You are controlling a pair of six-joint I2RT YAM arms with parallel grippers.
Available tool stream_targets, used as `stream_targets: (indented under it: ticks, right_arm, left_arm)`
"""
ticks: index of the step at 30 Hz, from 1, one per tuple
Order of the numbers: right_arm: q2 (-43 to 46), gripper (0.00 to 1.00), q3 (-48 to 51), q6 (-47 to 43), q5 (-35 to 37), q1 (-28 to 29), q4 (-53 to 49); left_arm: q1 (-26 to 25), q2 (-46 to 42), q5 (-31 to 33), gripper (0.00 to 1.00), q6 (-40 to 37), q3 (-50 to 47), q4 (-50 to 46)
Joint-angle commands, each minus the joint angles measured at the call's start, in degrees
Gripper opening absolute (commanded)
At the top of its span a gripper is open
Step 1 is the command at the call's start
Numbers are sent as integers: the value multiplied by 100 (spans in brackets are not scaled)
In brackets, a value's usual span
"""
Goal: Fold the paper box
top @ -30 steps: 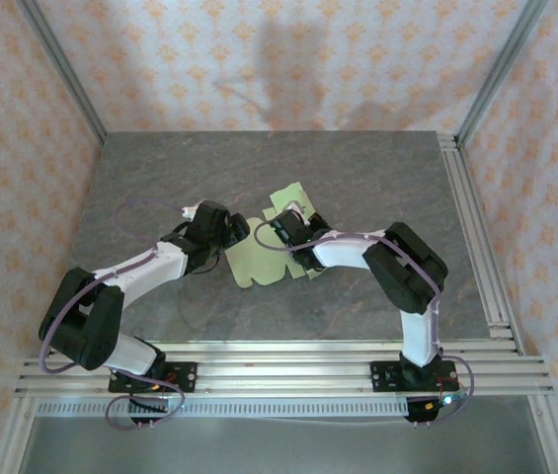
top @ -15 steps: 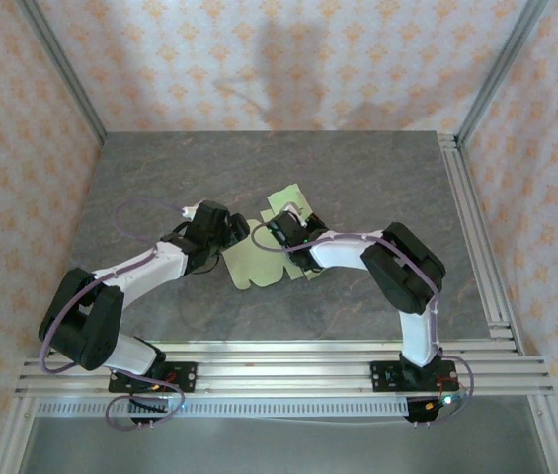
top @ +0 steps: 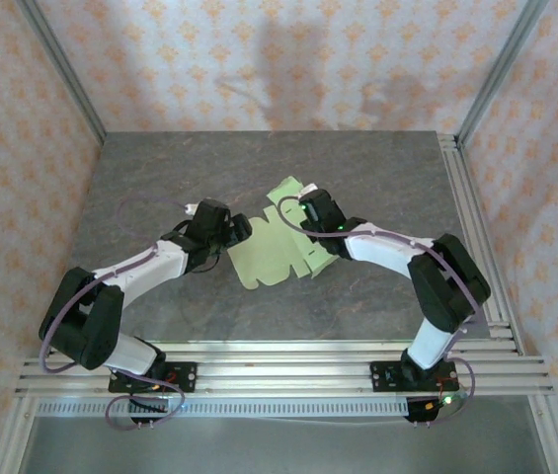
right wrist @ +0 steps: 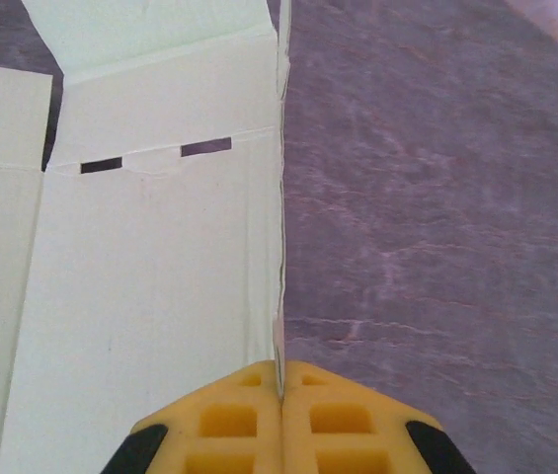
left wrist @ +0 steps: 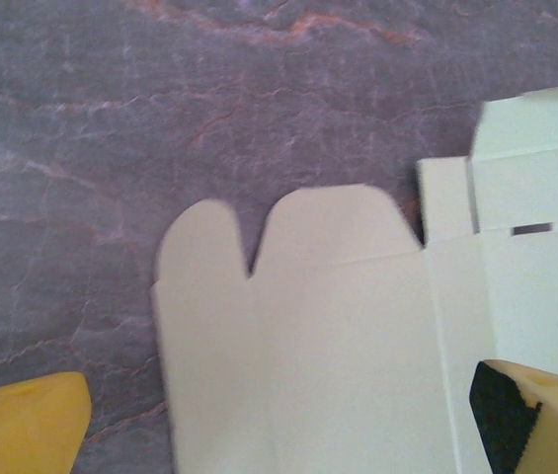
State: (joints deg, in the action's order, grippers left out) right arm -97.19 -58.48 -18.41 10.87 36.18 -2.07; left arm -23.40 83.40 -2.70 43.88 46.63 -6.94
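Grey veined tabletop (top: 160, 178) is occupied centrally by the flat paper box (top: 271, 255). Its edge is clamped by the right gripper (right wrist: 280, 390); the left gripper (left wrist: 279, 425) is spread wide above the rounded flaps (left wrist: 288, 227). The clamped panel should be raised slowly while the rest is kept flat.

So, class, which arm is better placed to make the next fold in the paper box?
Probably the right: the right fingers are shut on an edge of the paper box, while the left fingers stand open above it, gripping nothing.
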Motion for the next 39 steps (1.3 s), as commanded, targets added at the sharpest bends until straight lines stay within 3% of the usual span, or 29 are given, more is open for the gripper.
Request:
stream_targets:
  ticks: [1,6,11,17,22,26,30,39]
  right_arm:
    - [217,0,376,185,-1164,-191,549]
    - [562,0,939,389,-2081,-457,1611]
    - [759,0,1149,646,-2919,-757,1932]
    - [927,0,1207,738,-3331,-928,1920]
    - [989,0,1216,725,-3553,-946,1787]
    - [976,0,1198,725,-3666,-949,1687]
    - [974,0,1166,724,-3748,-955,1624]
    - [935,0,1076,725,-3897,-955,1518]
  left_arm:
    - [165,293,-255,100,-482,435,10]
    - [393,678,-670,100,-533,637,234]
    - [518,834,-937,100,-988,633,570]
    - [575,1016,-1464,100,-1694,771,915]
    - [677,1255,-1602,99,-2386,1181,616]
    - [853,1474,-2061,93,-2774,1367,627]
    - [907,1721,-2605,78,-3289,1560,635]
    - [936,2262,-2876,72,-3592,1991,380]
